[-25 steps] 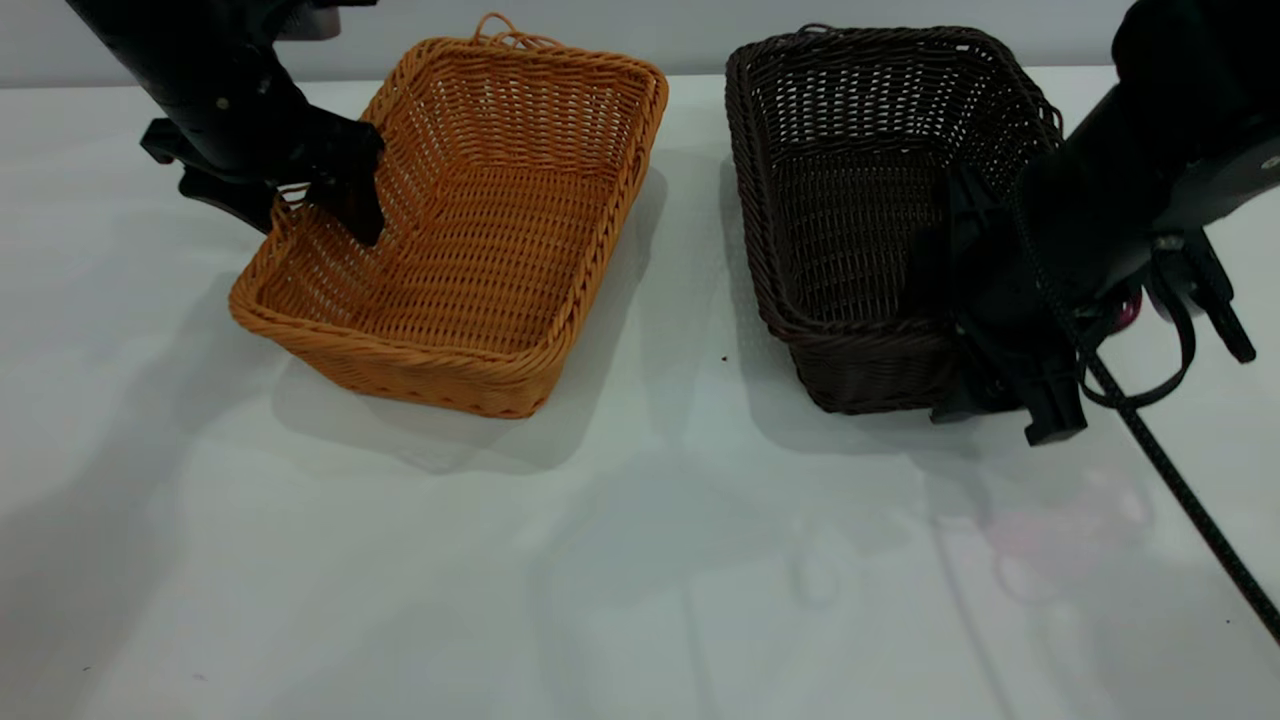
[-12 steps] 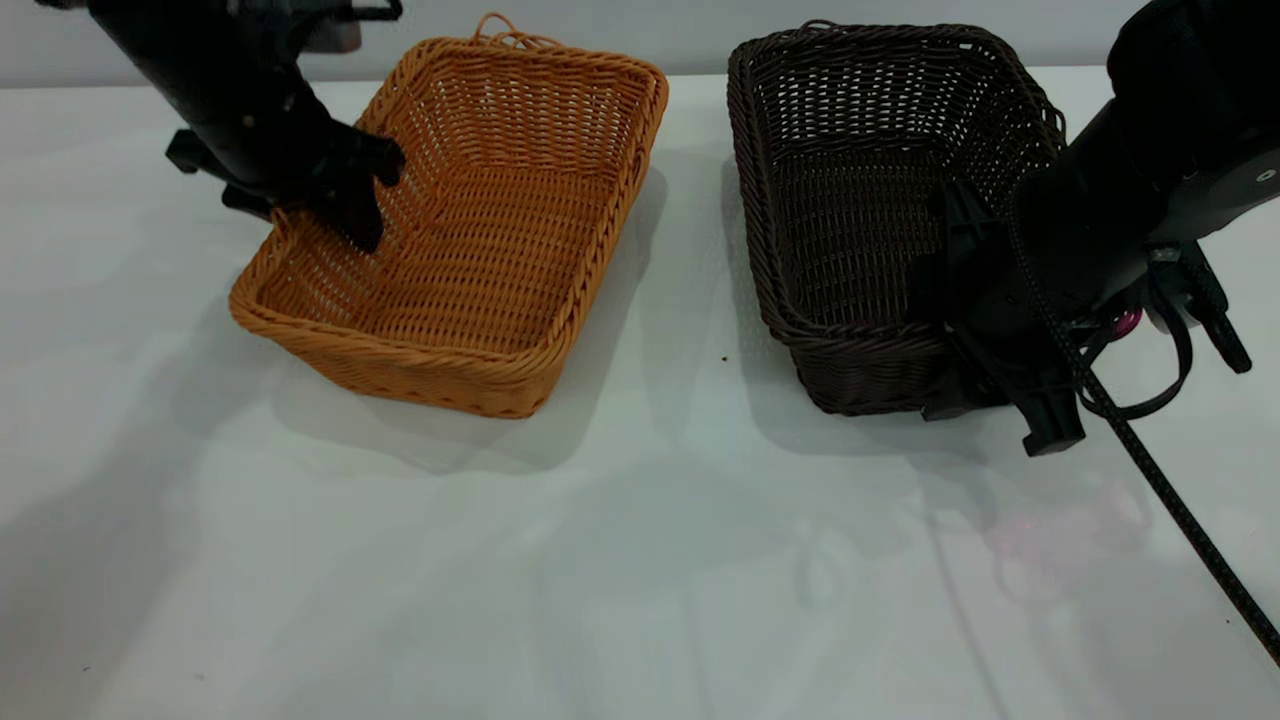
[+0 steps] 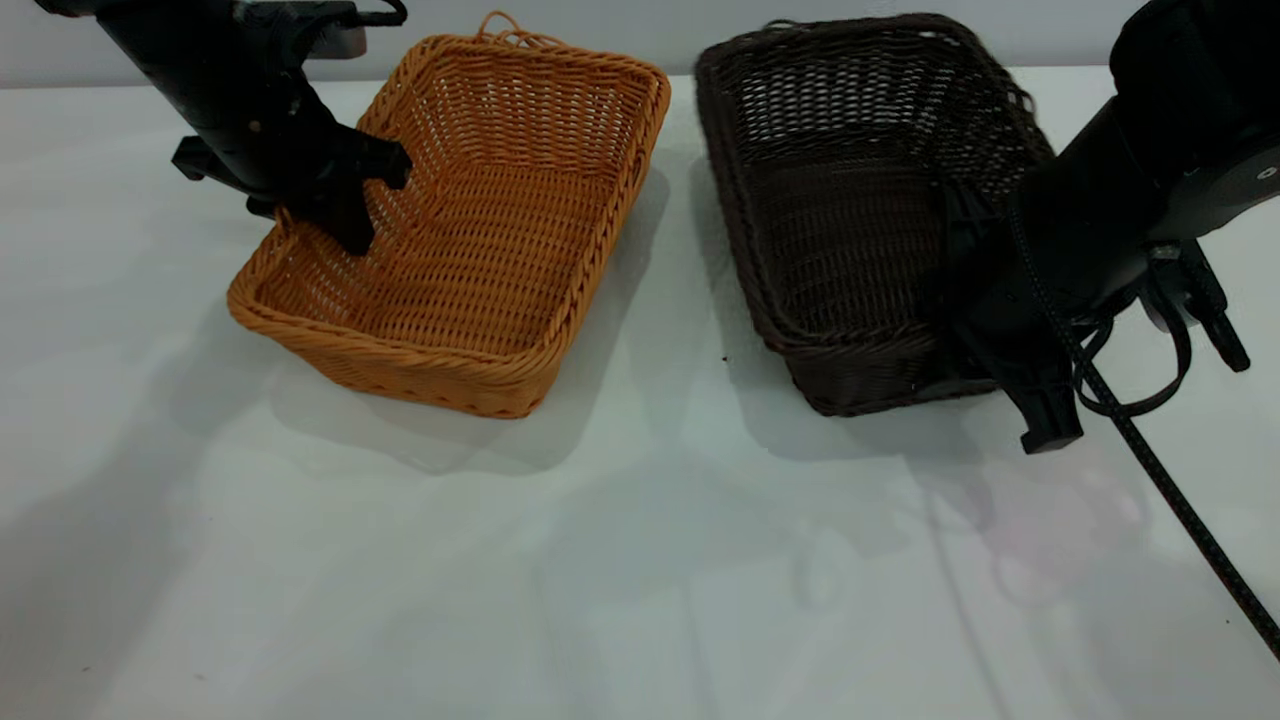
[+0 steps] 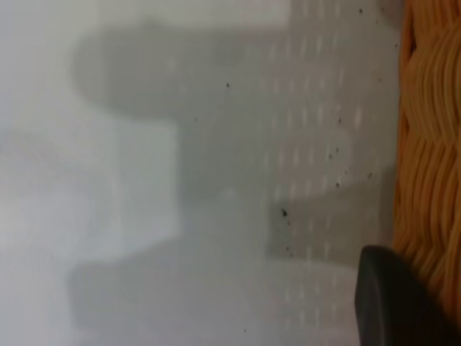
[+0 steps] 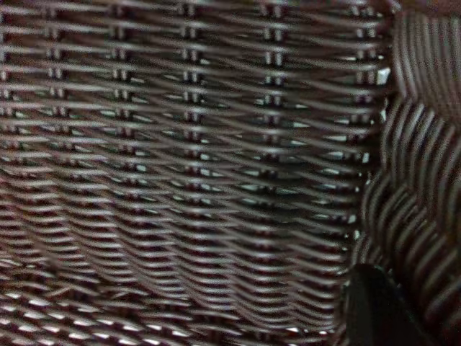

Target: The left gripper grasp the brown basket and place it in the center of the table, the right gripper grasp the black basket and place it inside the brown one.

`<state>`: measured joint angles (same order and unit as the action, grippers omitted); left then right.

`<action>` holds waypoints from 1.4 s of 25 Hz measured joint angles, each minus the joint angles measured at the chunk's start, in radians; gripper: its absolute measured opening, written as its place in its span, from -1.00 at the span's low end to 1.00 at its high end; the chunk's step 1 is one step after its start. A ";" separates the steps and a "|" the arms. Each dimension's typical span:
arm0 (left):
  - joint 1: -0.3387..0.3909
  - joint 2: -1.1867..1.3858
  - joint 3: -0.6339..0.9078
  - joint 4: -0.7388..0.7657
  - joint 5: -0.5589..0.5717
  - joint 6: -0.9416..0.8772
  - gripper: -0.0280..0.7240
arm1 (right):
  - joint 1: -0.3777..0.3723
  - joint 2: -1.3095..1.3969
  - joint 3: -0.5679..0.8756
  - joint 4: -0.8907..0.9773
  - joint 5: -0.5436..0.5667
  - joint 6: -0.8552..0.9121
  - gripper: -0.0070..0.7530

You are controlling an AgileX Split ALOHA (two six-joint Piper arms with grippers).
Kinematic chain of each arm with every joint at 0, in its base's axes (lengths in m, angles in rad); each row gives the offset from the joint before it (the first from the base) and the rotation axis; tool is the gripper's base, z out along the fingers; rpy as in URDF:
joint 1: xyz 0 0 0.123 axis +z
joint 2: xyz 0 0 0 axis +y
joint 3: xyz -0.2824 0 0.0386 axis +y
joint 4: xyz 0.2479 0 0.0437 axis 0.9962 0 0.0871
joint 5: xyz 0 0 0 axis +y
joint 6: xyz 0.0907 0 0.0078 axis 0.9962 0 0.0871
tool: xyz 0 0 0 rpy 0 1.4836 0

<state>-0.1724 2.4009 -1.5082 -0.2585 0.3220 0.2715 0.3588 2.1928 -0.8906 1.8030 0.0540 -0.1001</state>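
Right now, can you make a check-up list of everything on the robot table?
Surface: large white-grey table, a few tiny dark specks.
Job's things: orange-tan woven wicker basket at left; very dark woven wicker basket at right, turned a little. The two stand apart.
Clutter: nothing seen.
Grippers: left gripper with jaws over the orange-tan basket's left wall; right gripper with jaws on the dark basket's right wall.
Cables: looping black cables and a braided cord hang from the right arm.
Surroundings: plain pale wall behind.

Right arm hides the black basket [image 3: 850,190]'s near-right corner.
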 joint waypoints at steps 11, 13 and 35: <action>-0.006 -0.002 -0.012 0.102 -0.005 0.120 -0.72 | -0.201 -0.212 -0.028 -0.092 0.101 -0.457 -0.73; -0.024 -0.004 -0.013 0.112 -0.017 0.233 -0.72 | -0.270 -0.248 -0.047 -0.161 0.225 -0.530 -0.73; -0.305 -0.005 -0.017 0.145 -0.209 0.979 -0.72 | -0.442 -0.282 -0.182 -0.502 0.822 -0.543 -0.73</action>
<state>-0.4773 2.3957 -1.5255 -0.1137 0.1132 1.2504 -0.0830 1.9105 -1.0729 1.3008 0.8756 -0.6427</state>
